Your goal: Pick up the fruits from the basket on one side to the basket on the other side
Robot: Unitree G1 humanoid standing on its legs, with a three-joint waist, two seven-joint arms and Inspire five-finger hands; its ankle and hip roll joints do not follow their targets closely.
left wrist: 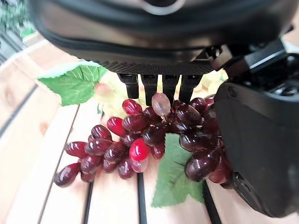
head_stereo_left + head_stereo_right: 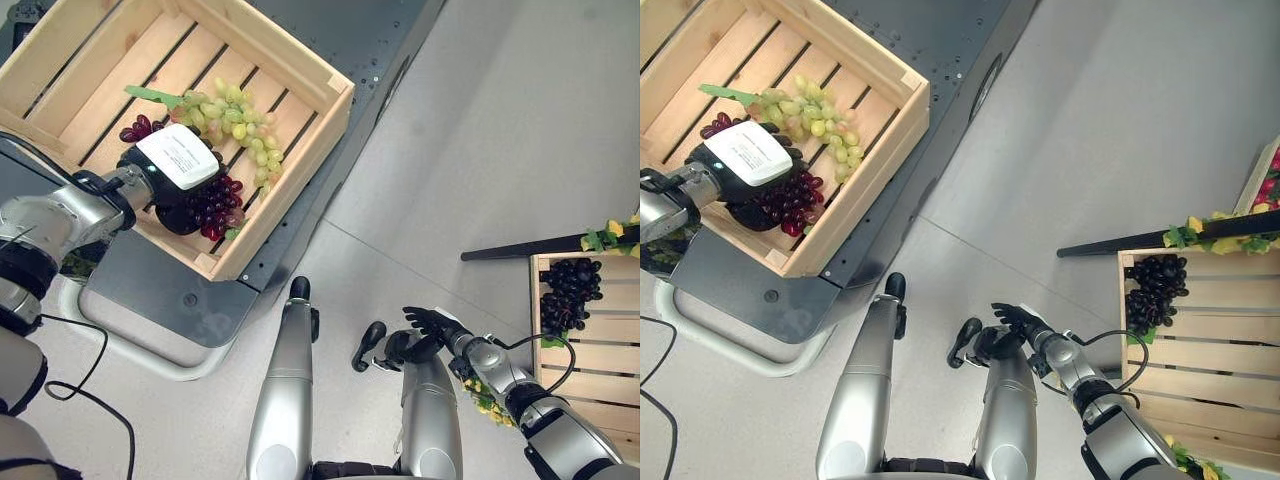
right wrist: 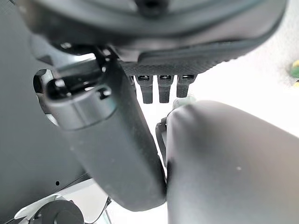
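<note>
A wooden crate (image 2: 290, 180) at the upper left holds a green grape bunch (image 2: 235, 120) and a dark red grape bunch (image 2: 215, 205). My left hand (image 2: 178, 158) hovers low over the red bunch. In the left wrist view the red grapes (image 1: 140, 140) lie on the slats between the straight fingers and the thumb (image 1: 261, 154), touching the thumb. A second wooden crate (image 2: 590, 345) at the right holds a black grape bunch (image 2: 568, 292). My right hand (image 2: 430, 322) hangs low to the left of it, fingers relaxed, holding nothing.
The left crate rests on a dark grey platform (image 2: 150, 290) with a rounded white base. A black bar (image 2: 520, 245) with yellow-green leaves (image 2: 610, 235) runs above the right crate. Light grey floor lies between the two crates.
</note>
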